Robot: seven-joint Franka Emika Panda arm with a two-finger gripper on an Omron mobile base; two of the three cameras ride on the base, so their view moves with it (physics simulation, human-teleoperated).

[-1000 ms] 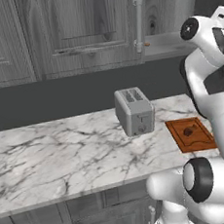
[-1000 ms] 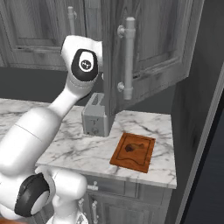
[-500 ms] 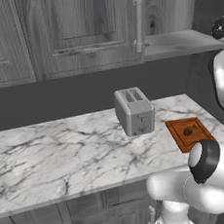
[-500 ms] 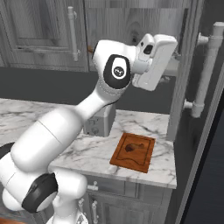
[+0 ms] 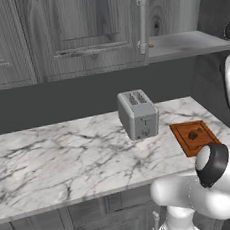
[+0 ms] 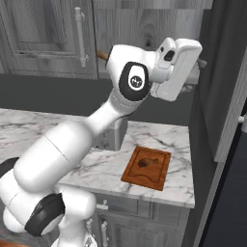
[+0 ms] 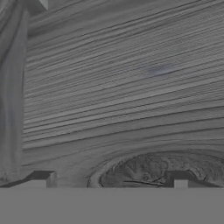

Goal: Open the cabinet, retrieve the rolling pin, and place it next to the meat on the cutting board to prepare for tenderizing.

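Gripper (image 7: 109, 180) spread wide with nothing between its tips, faces the cabinet (image 7: 131, 96) wood grain up close.

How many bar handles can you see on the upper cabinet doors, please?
2 in the right base view: one on the closed left door, upright near its right edge; one poking out at the frame's right edge, on the swung-open door. Others may lie outside the frame.
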